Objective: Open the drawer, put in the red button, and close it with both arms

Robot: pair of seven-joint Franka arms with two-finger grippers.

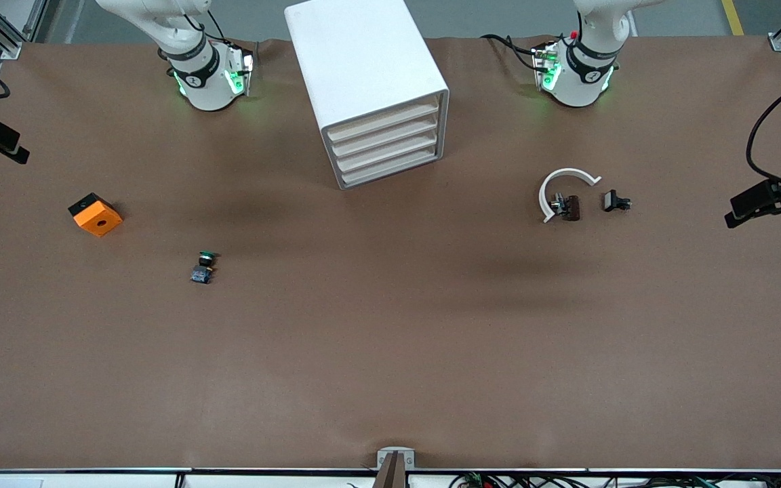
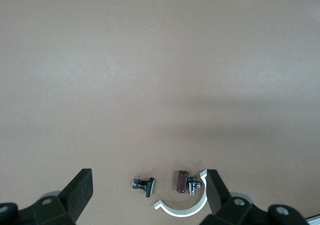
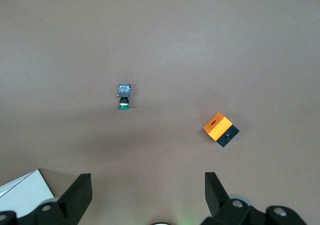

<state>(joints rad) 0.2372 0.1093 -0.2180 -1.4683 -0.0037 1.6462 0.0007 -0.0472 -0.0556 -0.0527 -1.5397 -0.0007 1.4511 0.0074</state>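
Note:
The white cabinet (image 1: 363, 61) stands at the robots' edge of the table between the two arms. All its drawers are pushed in; the drawer (image 1: 385, 120) is the uppermost, with a cream front. The red button is out of view. My left gripper (image 2: 148, 195) hangs open high over small parts at the left arm's end of the table. Its black fingers (image 2: 80, 191) hold nothing. My right gripper (image 3: 147, 195) also hangs open and empty, high over the right arm's end of the table.
A green-capped button (image 1: 205, 258) (image 3: 123, 96) and an orange block (image 1: 95, 214) (image 3: 220, 129) lie toward the right arm's end. Toward the left arm's end lie a white curved piece (image 1: 563, 184) (image 2: 182, 209), a dark red-brown piece with a chrome fitting (image 1: 569, 207) (image 2: 181, 181) and a black part (image 1: 615, 201) (image 2: 146, 184).

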